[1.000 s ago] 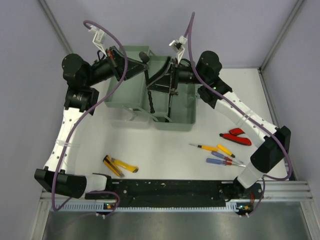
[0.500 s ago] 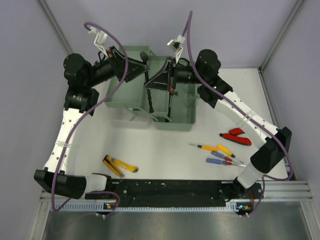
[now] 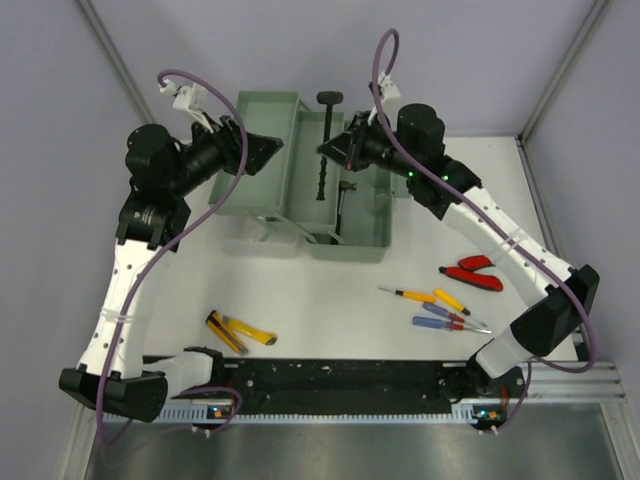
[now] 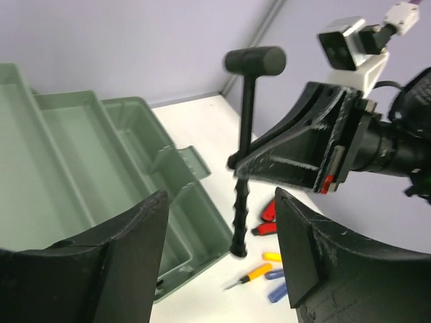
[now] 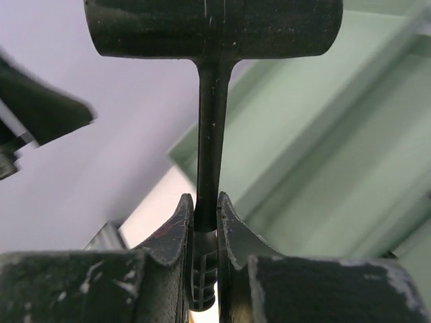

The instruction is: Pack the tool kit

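my r gripper (image 5: 203, 219) is clamped tight on the shaft of the black hammer (image 5: 213, 121), holding it upright, head up, above the open green toolbox (image 3: 262, 120), and my l gripper (image 4: 221, 215) is spread wide w/ nothing in it, near the hammer and facing it.

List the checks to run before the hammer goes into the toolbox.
1. Right claw shut on the hammer shaft: ok.
2. Left claw open, apart from the hammer: ok.
3. Toolbox open: ok.
4. Room in the compartment for the hammer: cannot tell.
5. All tools packed: not ok; yellow utility knives, red pliers and screwdrivers lie on the table.
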You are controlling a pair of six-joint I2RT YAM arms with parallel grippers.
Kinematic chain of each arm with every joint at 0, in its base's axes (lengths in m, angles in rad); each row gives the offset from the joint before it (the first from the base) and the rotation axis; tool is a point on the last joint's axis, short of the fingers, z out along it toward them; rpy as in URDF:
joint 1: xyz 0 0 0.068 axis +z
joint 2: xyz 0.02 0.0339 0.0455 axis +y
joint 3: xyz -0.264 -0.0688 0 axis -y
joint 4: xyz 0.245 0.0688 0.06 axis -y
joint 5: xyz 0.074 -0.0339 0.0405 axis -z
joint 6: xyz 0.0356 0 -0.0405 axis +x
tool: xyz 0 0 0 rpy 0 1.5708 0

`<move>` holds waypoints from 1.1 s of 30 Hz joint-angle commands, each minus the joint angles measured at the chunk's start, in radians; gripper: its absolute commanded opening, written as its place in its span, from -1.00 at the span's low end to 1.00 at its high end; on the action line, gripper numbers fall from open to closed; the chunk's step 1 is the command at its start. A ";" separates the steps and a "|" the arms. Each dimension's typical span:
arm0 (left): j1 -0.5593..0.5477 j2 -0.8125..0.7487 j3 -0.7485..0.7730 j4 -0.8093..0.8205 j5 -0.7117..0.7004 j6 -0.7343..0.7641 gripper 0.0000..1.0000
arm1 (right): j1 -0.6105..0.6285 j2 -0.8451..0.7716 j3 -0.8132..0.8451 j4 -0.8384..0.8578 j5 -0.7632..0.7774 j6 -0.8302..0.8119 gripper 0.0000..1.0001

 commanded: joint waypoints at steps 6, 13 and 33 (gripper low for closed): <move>-0.001 -0.018 0.001 -0.113 -0.196 0.091 0.37 | -0.124 -0.009 -0.053 -0.193 0.429 -0.063 -1.00; -0.001 -0.006 0.003 -0.136 -0.200 0.093 0.37 | -0.152 0.105 -0.064 -0.227 0.464 -0.102 -1.00; -0.001 -0.003 0.075 -0.166 -0.193 0.104 0.38 | -0.172 0.545 0.189 -0.267 0.489 -0.062 -1.00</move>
